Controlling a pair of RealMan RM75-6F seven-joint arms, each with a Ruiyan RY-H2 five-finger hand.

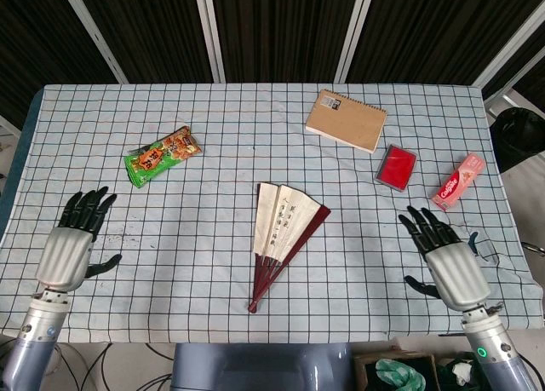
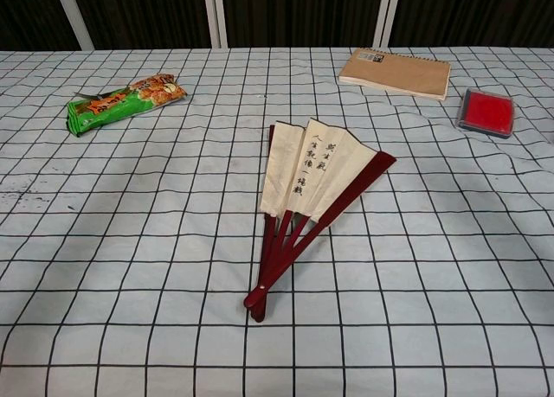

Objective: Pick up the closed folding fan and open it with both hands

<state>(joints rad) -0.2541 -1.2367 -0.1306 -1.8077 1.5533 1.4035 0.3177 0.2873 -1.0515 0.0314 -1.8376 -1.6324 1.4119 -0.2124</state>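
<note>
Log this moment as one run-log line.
fan: partly open, on table | left hand: open, empty | right hand: open, empty

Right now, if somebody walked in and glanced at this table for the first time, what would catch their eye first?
Probably the partly spread paper folding fan with dark red ribs, lying mid-table on the checked cloth between the two open black-and-silver hands, left hand and right hand, neither touching it. Next, the colour spots: a green snack packet at back left and a bright red flat case at back right.
</note>
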